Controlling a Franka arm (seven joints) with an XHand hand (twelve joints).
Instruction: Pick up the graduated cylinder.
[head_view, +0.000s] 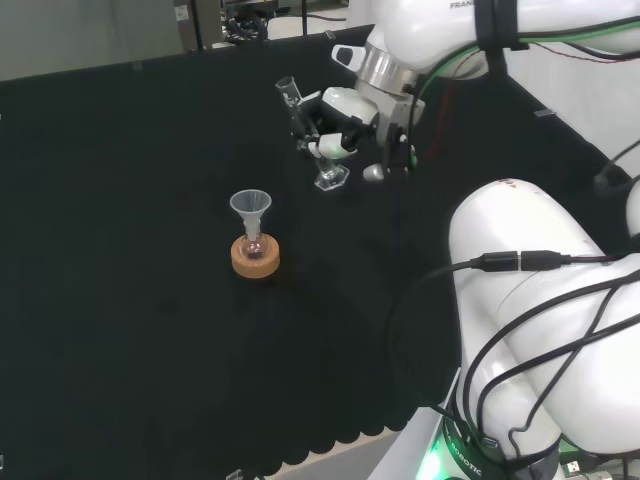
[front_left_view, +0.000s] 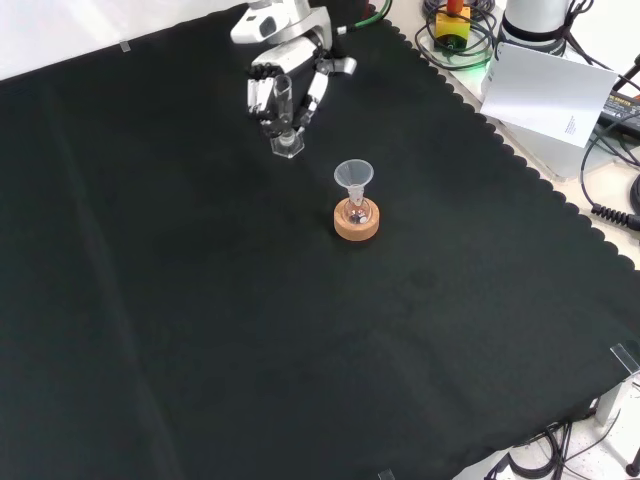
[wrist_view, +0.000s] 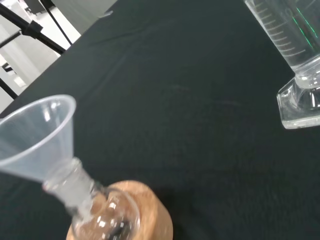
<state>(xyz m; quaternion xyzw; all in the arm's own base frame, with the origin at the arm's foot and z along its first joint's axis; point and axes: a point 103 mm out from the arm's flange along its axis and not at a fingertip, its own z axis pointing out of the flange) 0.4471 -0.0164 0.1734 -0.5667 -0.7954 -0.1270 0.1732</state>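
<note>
Fingers curl around the graduated cylinder, closing on its tube from both sides in the front view. Hand sits at the cylinder's mid-height. Cylinder tilts slightly; cannot tell whether its base is clear of the black cloth. Grasp judged made; whether lift is done, cannot tell. Nearby, apart: funnel in a small flask on a cork ring.
</note>
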